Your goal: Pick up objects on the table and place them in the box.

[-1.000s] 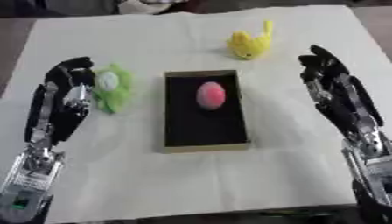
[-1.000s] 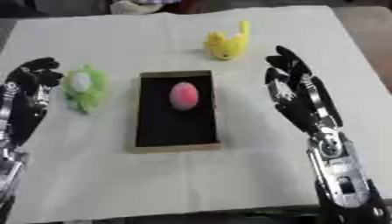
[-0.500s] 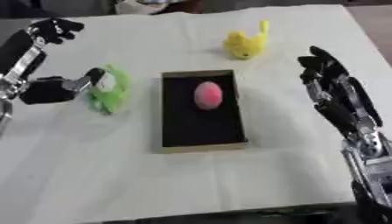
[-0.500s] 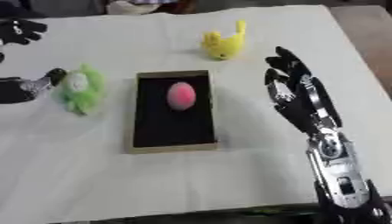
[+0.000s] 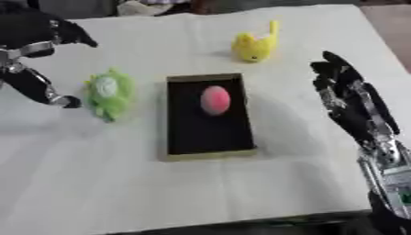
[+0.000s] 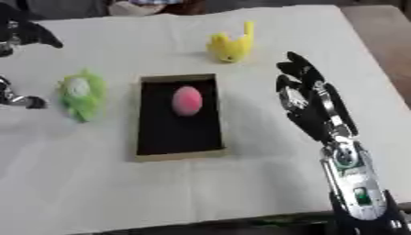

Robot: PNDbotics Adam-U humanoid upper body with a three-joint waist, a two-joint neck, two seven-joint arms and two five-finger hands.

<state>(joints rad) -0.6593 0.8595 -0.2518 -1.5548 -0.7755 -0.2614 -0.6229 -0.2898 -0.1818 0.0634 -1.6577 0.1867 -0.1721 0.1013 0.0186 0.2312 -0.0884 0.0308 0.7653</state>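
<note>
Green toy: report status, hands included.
Green toy on table left of box, untouched. Left hand raised above it, fingers unclear. Right hand open, idle right of box. Pink egg in box; yellow toy beyond it.

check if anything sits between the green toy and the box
Nothing visible does. The green toy lies on the cloth just left of the box, with only a bare strip of cloth between them. The pink egg already lies inside the box.
</note>
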